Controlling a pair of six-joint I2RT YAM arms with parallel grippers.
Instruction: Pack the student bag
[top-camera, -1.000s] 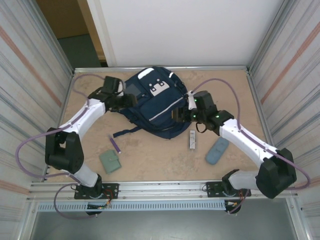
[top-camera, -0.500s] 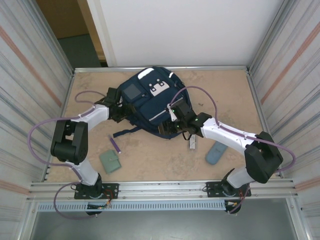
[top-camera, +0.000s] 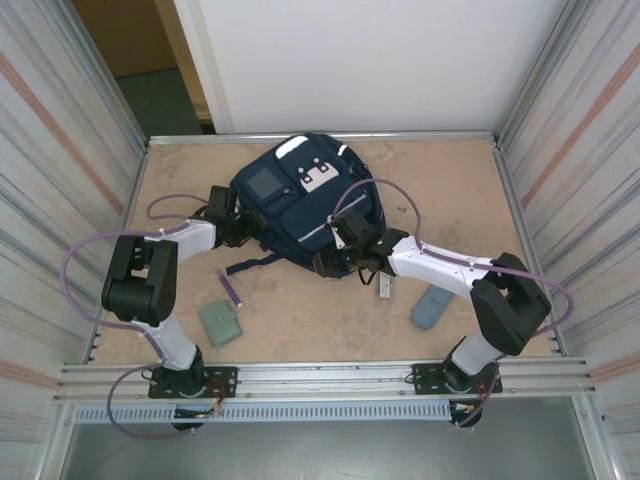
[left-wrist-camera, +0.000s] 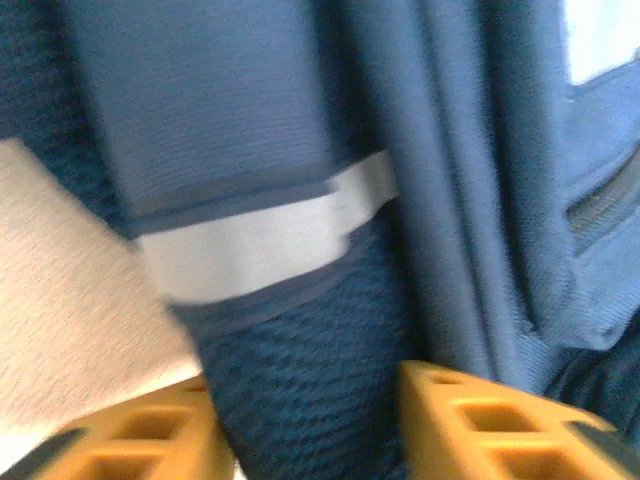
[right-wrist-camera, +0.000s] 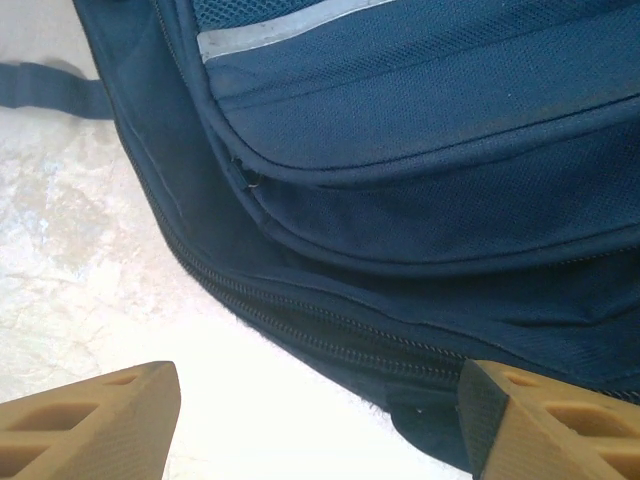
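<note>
Lying at the middle back of the tabletop (top-camera: 470, 190), the bag (top-camera: 300, 205) rests front-up, its white patches (top-camera: 320, 180) and pale stripe (top-camera: 325, 228) showing and a dark strap (top-camera: 250, 266) trailing off its near-left edge. The left arm (top-camera: 185, 235) extends to the bag's left side. In the left wrist view the left jaws stand partly closed, their orange fingers (left-wrist-camera: 130, 440) either side of a fold of dark mesh fabric that fills the gap just below the stripe. The blur makes it impossible to tell whether they actually pinch it. The right arm (top-camera: 440, 268) extends to the bag's near-right corner. The right jaws are spread wide and hold nothing, their fingers (right-wrist-camera: 90, 420) just short of the bag's zipped bottom edge (right-wrist-camera: 330, 340). Beside the right arm lie a small white item (top-camera: 384, 280) and, nearer the front, a grey-blue pouch (top-camera: 433, 302). On the near left lie a purple pen (top-camera: 231, 289) and a green wallet (top-camera: 220, 322), both apart from the bag
</note>
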